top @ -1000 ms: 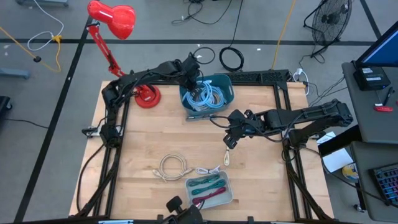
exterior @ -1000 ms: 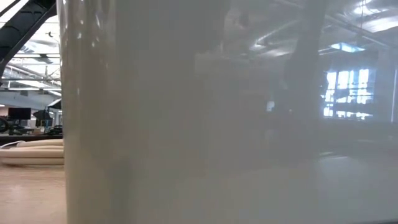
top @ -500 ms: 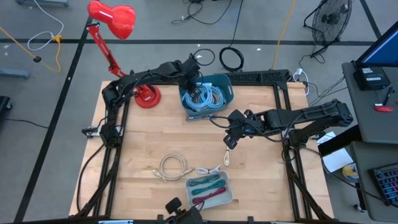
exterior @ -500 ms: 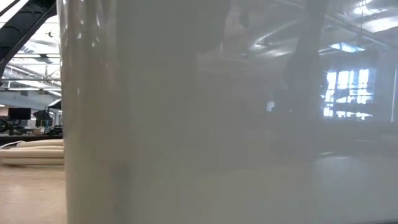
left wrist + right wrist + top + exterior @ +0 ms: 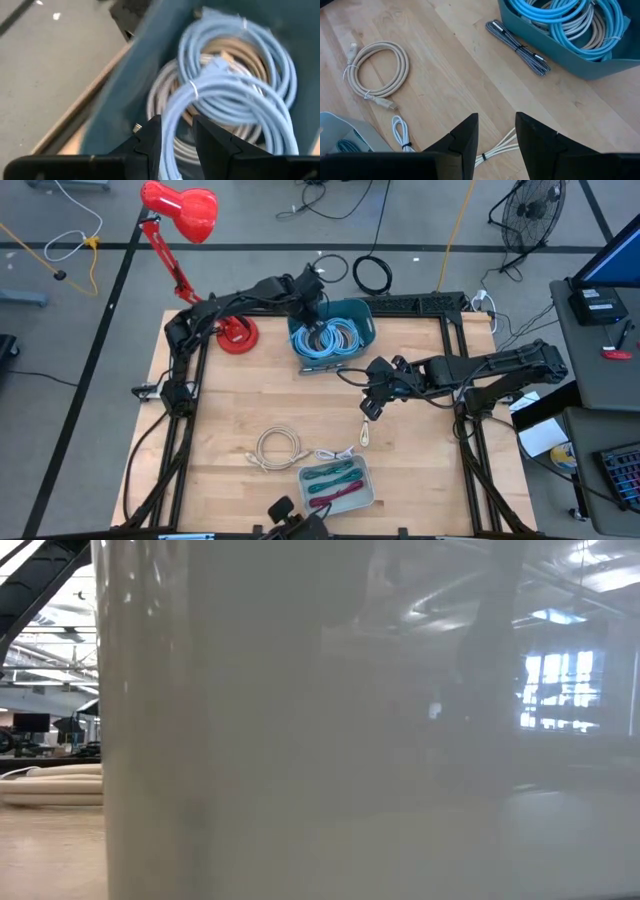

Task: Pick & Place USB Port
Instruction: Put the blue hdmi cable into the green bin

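A teal bin [image 5: 366, 322] at the table's far side holds light blue [image 5: 325, 338] and beige cable coils. My left gripper [image 5: 310, 307] reaches into it from the far left, and its fingers are partly open around a light blue loop [image 5: 235, 95]. My right gripper [image 5: 370, 408] hangs open over the table's middle, well above a thin white cable [image 5: 490, 155] that lies flat on the wood [image 5: 362, 435]. A beige coil [image 5: 278, 447] and a small white cable [image 5: 335, 453] lie nearer the front edge. My left gripper [image 5: 177, 150] has one strand of the light blue coil [image 5: 175, 135] between its two fingers, coming from above and slanting down into the bin. The rest of the coil lies on the other cables in the bin [image 5: 125, 85].
A black braided cable [image 5: 517, 47] lies beside the bin's near wall. A grey tray [image 5: 366, 492] with green and red cables stands at the front edge and fills the low view [image 5: 300, 740]. A red lamp [image 5: 185, 210] stands at the far left, its base [image 5: 236, 335] next to the bin.
The cable coils in the bin have shifted and lie differently under my left gripper, which has stayed in the bin. My right arm has kept still.
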Robot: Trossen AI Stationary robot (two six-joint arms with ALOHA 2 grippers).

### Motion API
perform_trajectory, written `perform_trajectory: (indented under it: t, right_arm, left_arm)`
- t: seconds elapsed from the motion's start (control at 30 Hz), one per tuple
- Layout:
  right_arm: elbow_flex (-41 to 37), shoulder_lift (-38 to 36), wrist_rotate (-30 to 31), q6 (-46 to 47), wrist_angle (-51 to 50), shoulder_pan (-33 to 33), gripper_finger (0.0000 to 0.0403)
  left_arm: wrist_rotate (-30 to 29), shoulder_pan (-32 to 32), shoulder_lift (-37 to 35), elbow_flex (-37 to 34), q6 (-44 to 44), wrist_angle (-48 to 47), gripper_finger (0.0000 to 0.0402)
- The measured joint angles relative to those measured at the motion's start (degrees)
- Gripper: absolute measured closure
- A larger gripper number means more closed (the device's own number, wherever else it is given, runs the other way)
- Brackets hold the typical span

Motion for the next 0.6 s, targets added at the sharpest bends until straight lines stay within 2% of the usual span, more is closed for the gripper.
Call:
perform_trajectory:
  t: [0.13, 0.27, 0.4, 0.47, 0.6]
  right_arm:
    - [0.0, 0.0, -0.12, -0.22, -0.17, 0.0, 0.0282]
    - [0.0, 0.0, -0.14, -0.46, -1.01, 0.0, 0.0282]
    - [0.0, 0.0, -0.14, -1.27, -1.33, 0.0, 0.0282]
    - [0.0, 0.0, -0.16, -1.49, -1.33, 0.0, 0.0282]
    - [0.0, 0.0, -0.16, -1.7, -1.33, 0.0, 0.0282]
  left_arm:
    - [0.11, 0.02, 0.0, 3.45, -0.5, -0.15, 0.0286]
    - [5.57, -0.23, -0.04, 7.06, -2.34, -1.26, 0.0286]
    - [7.15, -1.34, -0.09, 7.98, -4.78, -4.13, 0.0294]
    - [7.15, -2.23, -0.09, 7.94, -4.24, -6.78, 0.0316]
    - [7.13, -4.09, 1.27, 7.91, -1.07, -9.86, 0.0388]
